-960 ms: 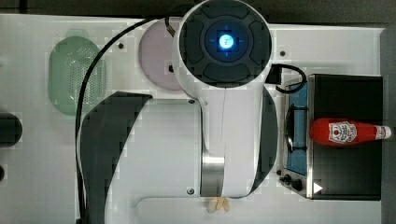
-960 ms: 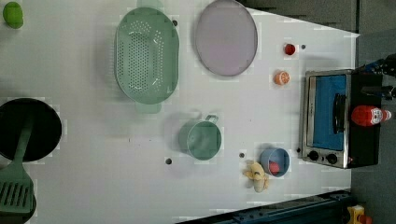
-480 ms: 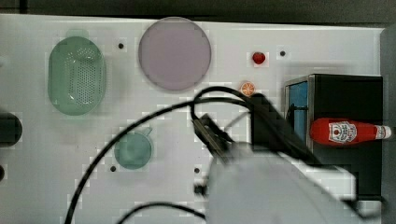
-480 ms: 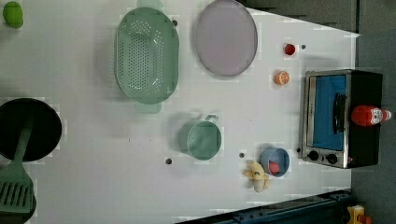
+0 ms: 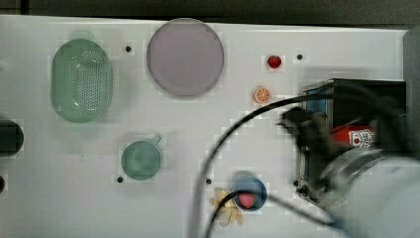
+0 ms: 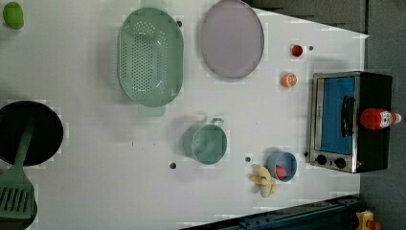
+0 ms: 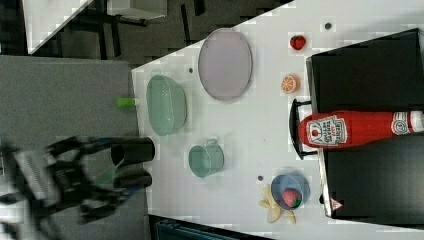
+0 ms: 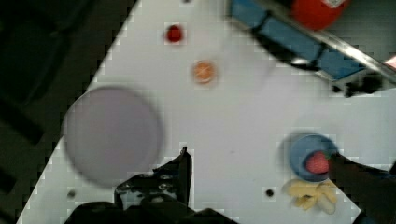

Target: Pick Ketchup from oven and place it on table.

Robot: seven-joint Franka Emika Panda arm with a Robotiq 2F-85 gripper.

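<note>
ketchup [image 7: 350,129] lies on its side on top of the oven [image 6: 352,122], cap away from the door. it looks light, smooth and a bit squashy, likely to roll, so grip across the labelled body. the gripper [image 8: 259,179] is wide open, empty above the table [image 5: 198,139].

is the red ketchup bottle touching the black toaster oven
Touching. In the right view the red ketchup squeeze bottle lies on its side on the black toaster oven's top; the left view shows it resting there too.
</note>
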